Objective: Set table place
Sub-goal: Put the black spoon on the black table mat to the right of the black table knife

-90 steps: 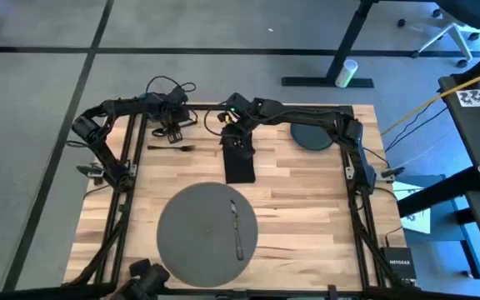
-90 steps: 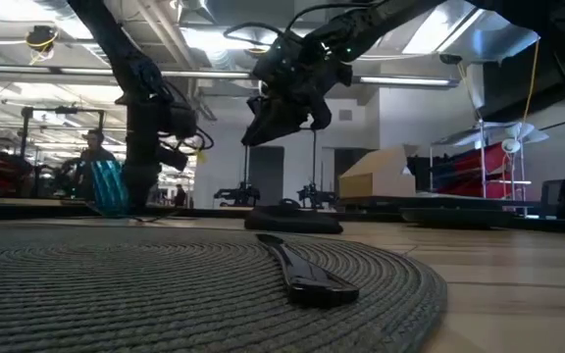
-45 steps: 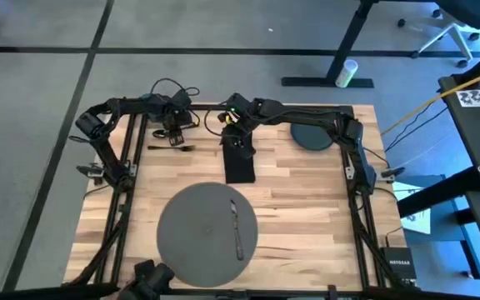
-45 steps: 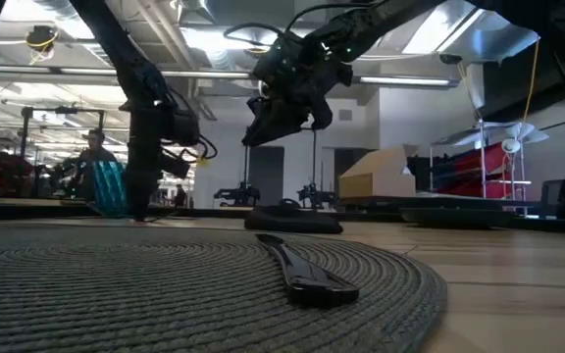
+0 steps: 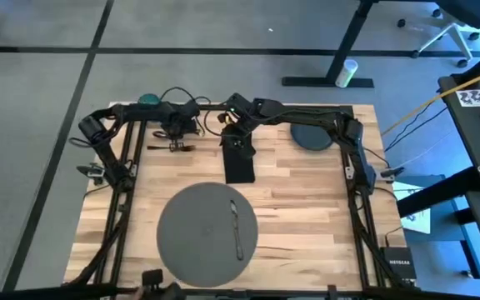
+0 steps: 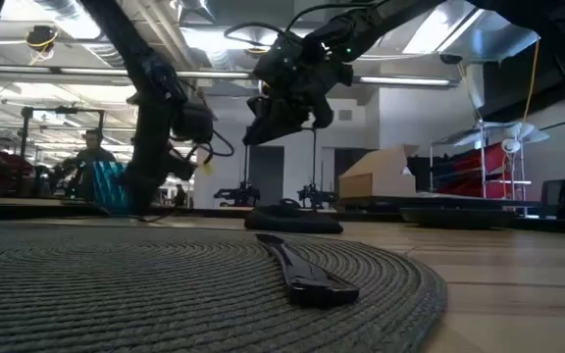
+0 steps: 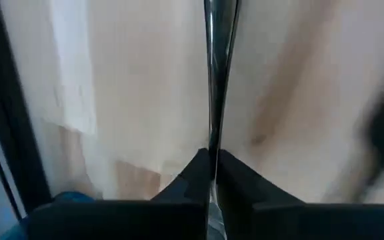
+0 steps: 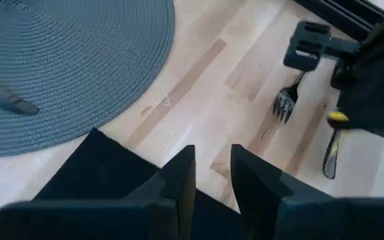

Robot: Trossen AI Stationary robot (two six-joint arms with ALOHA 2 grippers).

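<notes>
Two pincers: left pincer (image 7: 213, 175) pinching half-hidden piece of cutlery, right pincer (image 8: 212, 175) slightly spread above napkin (image 5: 239, 164).

Spoon (image 5: 237, 227) on mat (image 5: 198, 229); napkin (image 5: 239, 165) behind mat; fork (image 5: 173, 147) left of napkin, plate (image 5: 311, 136) right.

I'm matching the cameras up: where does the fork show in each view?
High view: fork on the table's far-left part.
Low view: cannot make it out.
Left wrist view: a dark blur at the right edge.
Right wrist view: tines on bare wood.
Shared landmark: grey mat, absent from the left wrist view.
</notes>
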